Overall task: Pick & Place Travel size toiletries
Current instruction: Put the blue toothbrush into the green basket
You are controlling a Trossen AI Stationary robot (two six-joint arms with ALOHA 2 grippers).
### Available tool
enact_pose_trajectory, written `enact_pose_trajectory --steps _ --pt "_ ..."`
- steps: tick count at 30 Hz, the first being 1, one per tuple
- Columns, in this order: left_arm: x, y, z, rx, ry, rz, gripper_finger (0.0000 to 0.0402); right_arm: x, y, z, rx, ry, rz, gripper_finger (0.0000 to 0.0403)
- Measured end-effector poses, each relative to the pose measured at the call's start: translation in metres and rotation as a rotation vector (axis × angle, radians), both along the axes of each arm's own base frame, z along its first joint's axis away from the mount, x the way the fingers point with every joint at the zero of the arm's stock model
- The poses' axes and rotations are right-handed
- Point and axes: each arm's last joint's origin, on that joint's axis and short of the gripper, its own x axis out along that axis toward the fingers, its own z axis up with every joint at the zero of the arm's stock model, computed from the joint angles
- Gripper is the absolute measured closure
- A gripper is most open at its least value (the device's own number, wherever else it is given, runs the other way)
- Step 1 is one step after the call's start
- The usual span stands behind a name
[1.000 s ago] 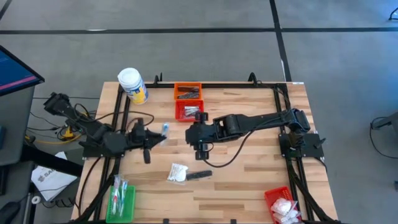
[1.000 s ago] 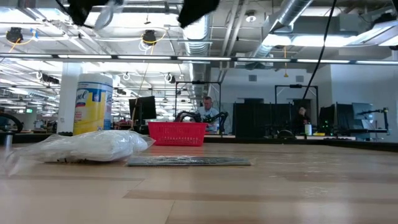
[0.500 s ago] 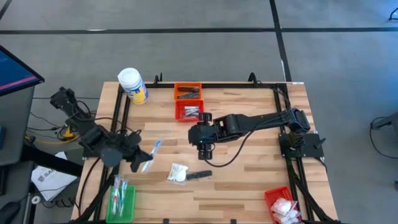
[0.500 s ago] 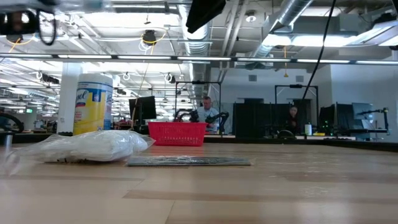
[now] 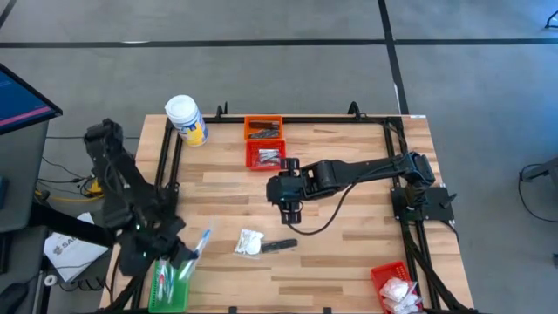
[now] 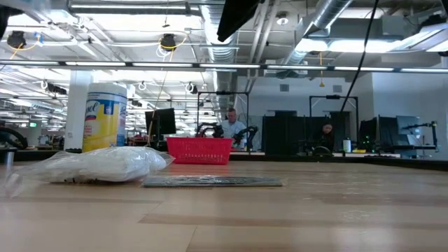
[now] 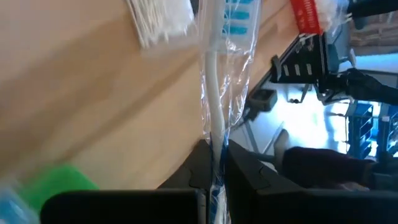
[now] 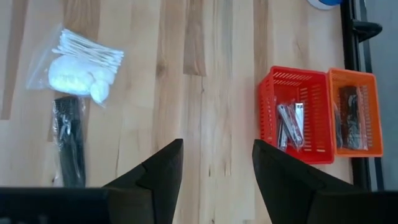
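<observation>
A wooden tabletop is seen from above, with two dark robot arms reaching over it. The left tool sits near the front left corner, its fingers clamped on a toothbrush in clear plastic wrap. The wrapped toothbrush hangs just above the edge of a green basket, which already holds similar clear-wrapped sticks. In the left wrist view, the two dark fingers pinch the white handle at its lower end, with the blue bristles pointing away from the tool.

The right tool hovers over the middle of the tabletop with its fingers apart and nothing between them. Just in front of it lie a clear packet of cotton swabs and cotton balls and, touching that packet's side, a dark slim comb.

At the back edge stand an orange basket and, touching it, a red basket holding small metal items. A white jar with a yellow label stands at the back left corner. Another red basket with white packets sits at the front right corner.
</observation>
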Motion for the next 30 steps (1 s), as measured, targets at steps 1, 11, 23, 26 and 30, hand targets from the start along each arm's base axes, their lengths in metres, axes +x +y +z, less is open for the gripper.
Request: enact_pose_trajectory --steps 1,11,23,26,30 --pt "0.001 -0.007 0.003 -0.013 0.013 0.002 0.0390 0.000 -0.002 0.000 -0.003 0.001 -0.001 0.0217" --pt "0.013 -0.064 0.017 -0.066 0.418 0.025 0.0390 0.003 -0.022 0.000 -0.006 -0.008 -0.049 0.0218" --pt "0.007 -0.073 -0.022 0.136 0.892 0.021 0.0390 0.003 -0.016 0.001 -0.004 -0.011 -0.035 0.0221" --pt "0.010 -0.076 -0.029 0.152 0.902 0.037 0.0390 0.003 -0.014 0.001 -0.003 -0.015 -0.030 0.0223" --pt "0.012 -0.083 -0.034 0.170 0.905 0.039 0.0390 0.003 -0.015 0.001 -0.003 -0.014 -0.031 0.0221"
